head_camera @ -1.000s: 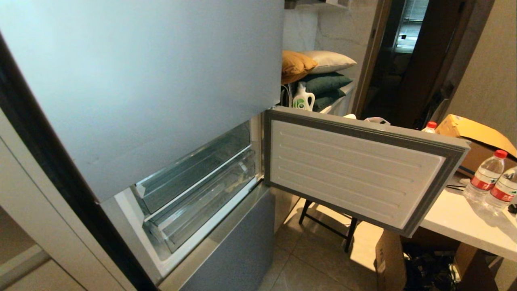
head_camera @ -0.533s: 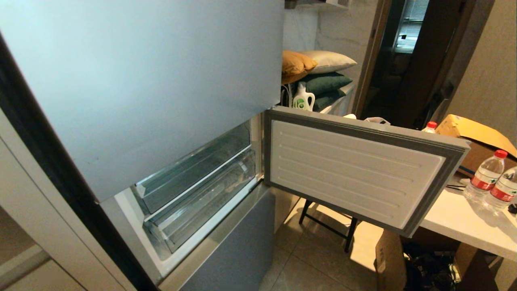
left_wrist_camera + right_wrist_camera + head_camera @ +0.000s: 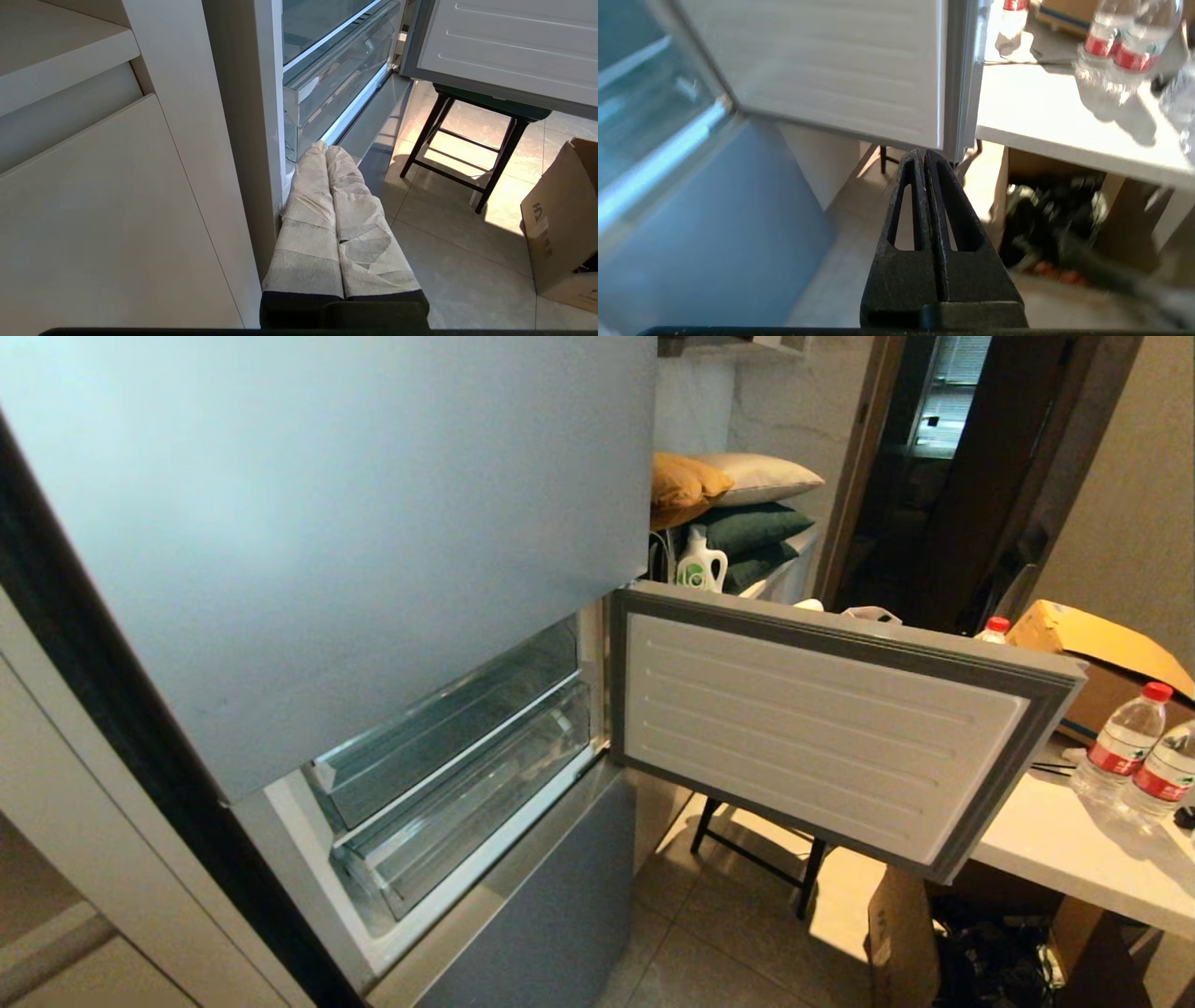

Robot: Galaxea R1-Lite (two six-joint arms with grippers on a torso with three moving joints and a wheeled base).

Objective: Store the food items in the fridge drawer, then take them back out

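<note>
The silver-grey fridge has its middle door (image 3: 822, 728) swung open to the right. Inside, two clear plastic drawers are stacked and pushed in; the lower fridge drawer (image 3: 467, 821) also shows in the left wrist view (image 3: 336, 88). The food items are out of view. My left gripper (image 3: 326, 148), wrapped in beige tape, is shut and empty, low beside the fridge's left front corner. My right gripper (image 3: 924, 154), black, is shut and empty, below the open door's lower outer corner. Neither arm shows in the head view.
A white table (image 3: 1074, 840) on the right carries water bottles (image 3: 1120, 742) and a cardboard box. A dark stool (image 3: 756, 859) stands under the open door. Another cardboard box (image 3: 901, 933) sits on the tiled floor. Beige cabinet fronts (image 3: 117, 210) lie left of the fridge.
</note>
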